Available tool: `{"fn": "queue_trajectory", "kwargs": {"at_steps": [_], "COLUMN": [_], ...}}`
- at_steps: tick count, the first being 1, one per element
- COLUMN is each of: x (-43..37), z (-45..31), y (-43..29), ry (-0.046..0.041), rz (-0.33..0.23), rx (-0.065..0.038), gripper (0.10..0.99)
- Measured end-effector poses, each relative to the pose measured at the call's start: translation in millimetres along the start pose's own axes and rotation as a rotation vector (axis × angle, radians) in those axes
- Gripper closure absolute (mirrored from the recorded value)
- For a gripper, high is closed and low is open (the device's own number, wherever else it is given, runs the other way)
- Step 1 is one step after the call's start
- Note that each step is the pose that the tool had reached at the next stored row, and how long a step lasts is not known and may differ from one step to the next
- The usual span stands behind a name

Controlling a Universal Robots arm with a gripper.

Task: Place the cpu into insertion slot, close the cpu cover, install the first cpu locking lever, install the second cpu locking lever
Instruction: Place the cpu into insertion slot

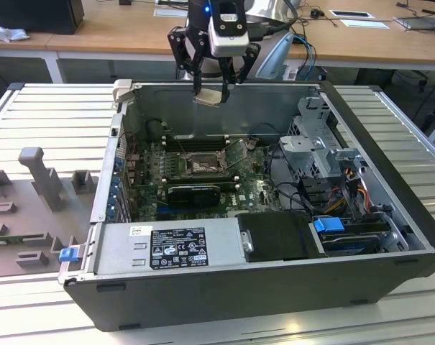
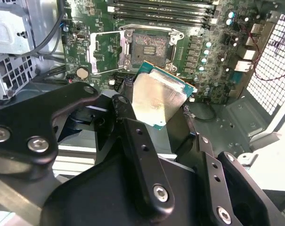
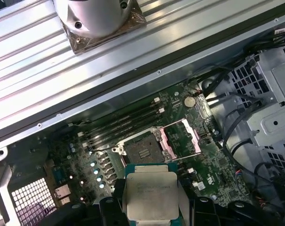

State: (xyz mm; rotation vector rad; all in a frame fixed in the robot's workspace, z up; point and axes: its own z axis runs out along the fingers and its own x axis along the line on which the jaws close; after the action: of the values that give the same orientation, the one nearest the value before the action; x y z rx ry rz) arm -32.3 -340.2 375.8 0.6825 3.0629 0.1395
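My gripper [image 1: 211,90] hangs above the back wall of the open computer case, shut on the cpu [image 1: 208,97], a flat silver-topped square chip. Both wrist views show the cpu [image 2: 158,101] [image 3: 151,195] pinched by its edges between the black fingers [image 2: 126,113]. Well below it on the green board, the insertion slot [image 1: 201,167] [image 2: 149,47] [image 3: 142,148] lies bare, its dark contact field exposed. The cpu cover [image 2: 104,52] [image 3: 180,139], a silvery frame, is flipped open and lies beside the slot.
Long black memory slots [image 1: 195,142] run behind the socket and a black card [image 1: 195,192] sits in front of it. A drive cage [image 1: 318,144] with cables fills the exterior view's right. The power supply [image 1: 177,248] spans the case front. A grey fixture tray [image 1: 30,208] lies outside.
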Motion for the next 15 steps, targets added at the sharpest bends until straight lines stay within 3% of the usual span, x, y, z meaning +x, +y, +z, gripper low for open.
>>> {"fn": "queue_trajectory", "kwargs": {"at_steps": [15], "x": [0.0], "z": [0.2], "y": [0.0], "ry": [-0.0109], "rz": [0.124], "rx": [-0.002], "gripper": [0.557]}}
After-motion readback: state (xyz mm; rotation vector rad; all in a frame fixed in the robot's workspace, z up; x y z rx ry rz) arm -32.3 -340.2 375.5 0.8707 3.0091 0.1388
